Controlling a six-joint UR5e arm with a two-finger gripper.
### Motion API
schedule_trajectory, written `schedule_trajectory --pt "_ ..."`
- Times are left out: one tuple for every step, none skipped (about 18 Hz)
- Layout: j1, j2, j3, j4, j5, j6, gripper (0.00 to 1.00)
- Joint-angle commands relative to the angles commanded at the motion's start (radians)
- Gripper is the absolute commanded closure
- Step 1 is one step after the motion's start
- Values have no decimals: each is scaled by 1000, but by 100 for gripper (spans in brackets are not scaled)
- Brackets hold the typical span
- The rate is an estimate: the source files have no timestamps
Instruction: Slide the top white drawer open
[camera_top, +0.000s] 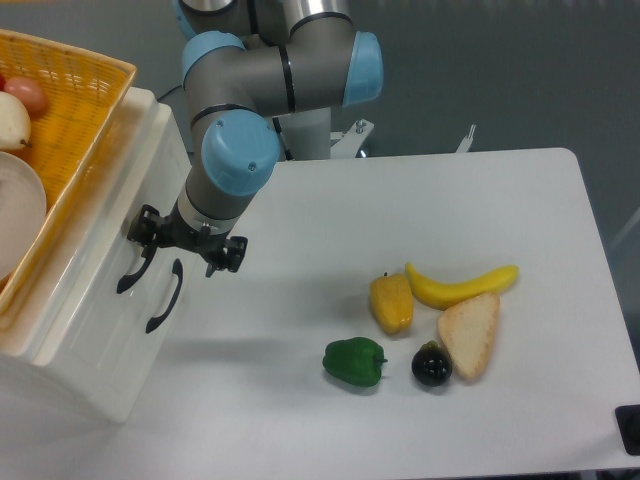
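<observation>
Fingers of your gripper (160, 243) sit right at the front of the white cabinet, at the upper black handle (133, 270) of the top white drawer (105, 210). They are wide apart, not closed on the handle; the black gripper body covers its upper end. The drawer front looks flush with the cabinet face, with no gap showing. You will find the lower drawer's handle (165, 296) just beside and below the first, curved the same way. The cabinet stands at the left edge of the worktop (400, 200), and a yellow woven basket (75, 95) rests on top of it, holding a white plate (18, 215) and some pale round items. Well apart to the right on the worktop lie a banana (460, 287), a yellow pepper (391, 303), a slice of bread (470, 335), a green pepper (354, 362) and a dark round fruit (431, 366), all near one another.
</observation>
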Motion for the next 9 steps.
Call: schedule_trajectory --pt "0 -2 0 2 0 0 0" --pt "0 -3 5 0 0 0 0" --pt "2 -5 8 0 0 0 0" --pt "2 -5 8 2 0 0 0" --pt "2 -6 9 2 2 2 0" --pt "2 -9 15 3 3 2 0" --pt "2 -12 18 2 5 3 0" --pt "3 -12 24 2 5 2 0" --pt "5 -12 28 3 5 3 0"
